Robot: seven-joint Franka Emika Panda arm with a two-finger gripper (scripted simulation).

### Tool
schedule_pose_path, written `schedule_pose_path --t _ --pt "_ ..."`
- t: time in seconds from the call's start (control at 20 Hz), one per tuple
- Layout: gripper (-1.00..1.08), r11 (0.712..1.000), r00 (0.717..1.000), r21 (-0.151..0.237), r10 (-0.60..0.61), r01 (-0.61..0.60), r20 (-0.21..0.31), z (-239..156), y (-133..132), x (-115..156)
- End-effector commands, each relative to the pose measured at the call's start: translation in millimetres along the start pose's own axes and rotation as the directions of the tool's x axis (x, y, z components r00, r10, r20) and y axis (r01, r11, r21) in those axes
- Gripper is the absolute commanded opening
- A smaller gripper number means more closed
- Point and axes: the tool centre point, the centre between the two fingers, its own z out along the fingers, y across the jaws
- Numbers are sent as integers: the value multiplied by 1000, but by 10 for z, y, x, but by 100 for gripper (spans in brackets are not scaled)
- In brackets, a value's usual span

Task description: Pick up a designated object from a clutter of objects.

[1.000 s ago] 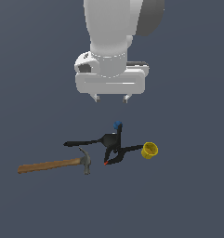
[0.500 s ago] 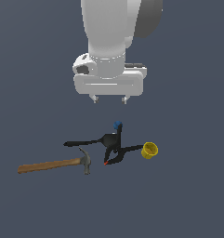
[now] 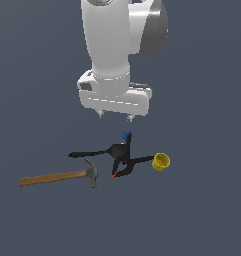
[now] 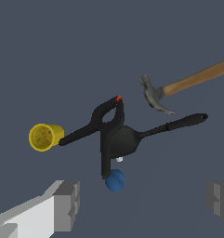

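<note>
The black spatula [image 3: 94, 152] lies flat, its thin handle towards the exterior view's left and its blade under the black clamp [image 3: 123, 162]. In the wrist view the spatula [image 4: 176, 125] runs from its handle end to a wide blade beneath the red-tipped clamp [image 4: 105, 124]. My gripper [image 3: 115, 116] hangs open and empty above the clutter, apart from everything. Its two fingers [image 4: 67, 204] stand wide apart in the wrist view, with the blue ball [image 4: 115, 180] between them and nearest.
A wooden-handled claw hammer [image 3: 57, 177] lies at the exterior view's left, its head [image 4: 154, 95] near the spatula handle. A yellow cup [image 3: 161, 161] stands upright by a clamp arm. A blue ball [image 3: 126, 134] and a small white piece [image 4: 119, 159] sit by the blade.
My gripper has come down a little and shifted slightly to the exterior view's left. The objects have not moved.
</note>
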Motion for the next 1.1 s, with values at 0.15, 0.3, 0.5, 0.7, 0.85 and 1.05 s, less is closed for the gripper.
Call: schedule_pose_path --t 0.15,0.3,0.5,0.7,0.85,1.05 --pt "100 988 988 6 151 -151 4 278 82 82" --pt "100 969 969 7 245 -245 6 452 140 127" --pt "100 930 930 7 368 -368 8 685 225 176" --pt "100 875 875 4 484 -484 9 917 318 213" --pt "100 824 824 1 567 -567 7 1091 393 234" --pt "100 744 744 -4 669 -669 3 1320 502 251"
